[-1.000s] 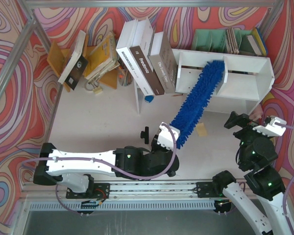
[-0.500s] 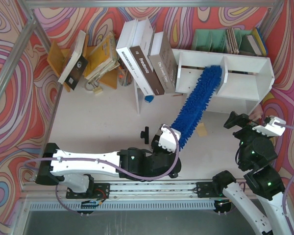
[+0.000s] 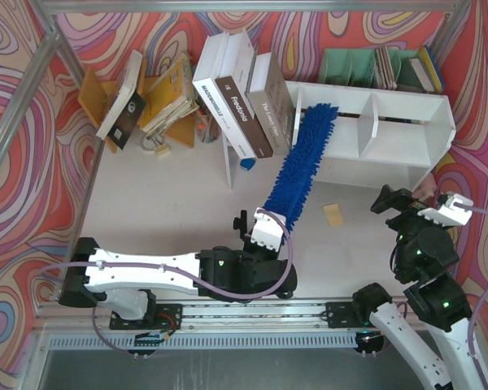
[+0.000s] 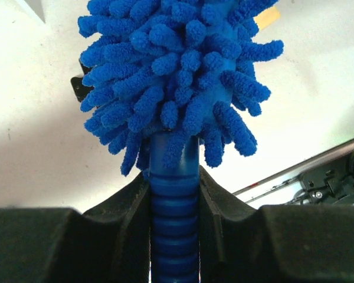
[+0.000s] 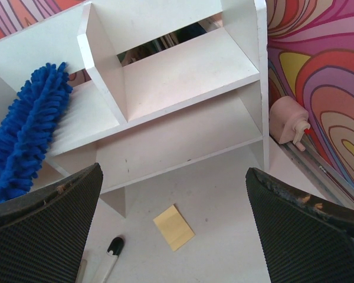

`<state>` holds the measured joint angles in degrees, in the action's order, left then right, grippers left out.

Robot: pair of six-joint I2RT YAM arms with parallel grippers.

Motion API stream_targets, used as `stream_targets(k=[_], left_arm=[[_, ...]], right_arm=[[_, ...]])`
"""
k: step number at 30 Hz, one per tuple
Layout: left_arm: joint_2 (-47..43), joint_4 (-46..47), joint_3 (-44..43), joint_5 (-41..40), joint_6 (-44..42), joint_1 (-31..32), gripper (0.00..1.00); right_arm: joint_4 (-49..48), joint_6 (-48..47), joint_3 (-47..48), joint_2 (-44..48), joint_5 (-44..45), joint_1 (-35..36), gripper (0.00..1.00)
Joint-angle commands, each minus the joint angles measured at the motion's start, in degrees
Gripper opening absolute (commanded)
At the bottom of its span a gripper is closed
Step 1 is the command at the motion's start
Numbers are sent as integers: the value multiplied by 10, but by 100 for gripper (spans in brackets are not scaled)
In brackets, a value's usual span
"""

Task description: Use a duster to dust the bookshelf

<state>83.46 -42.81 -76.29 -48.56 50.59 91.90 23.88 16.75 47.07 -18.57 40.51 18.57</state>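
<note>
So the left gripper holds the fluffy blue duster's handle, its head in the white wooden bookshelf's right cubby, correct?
No: the fluffy blue duster has its head in the left cubby of the white wooden bookshelf, per the top view. The left gripper does hold its handle.

Read "MADEMOISELLE" in dark capitals down the spine of a white book, well left of the bookshelf. Made out a pale word, perhaps "Foodoma", on the dark brown spine next to it, on the side nearer the bookshelf. Saw small lettering on the grey spine nearest the bookshelf, but too small to read.
</note>
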Motion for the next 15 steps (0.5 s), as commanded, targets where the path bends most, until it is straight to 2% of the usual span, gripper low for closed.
stream_targets(k=[1,15], left_arm=[[-25,-32,-16,-83,45,2,0],[-28,19,-68,-126,-38,18,0]], right_arm=[[-20,-5,-7,4,7,0,94],[-31,-11,-13,3,5,0,94]])
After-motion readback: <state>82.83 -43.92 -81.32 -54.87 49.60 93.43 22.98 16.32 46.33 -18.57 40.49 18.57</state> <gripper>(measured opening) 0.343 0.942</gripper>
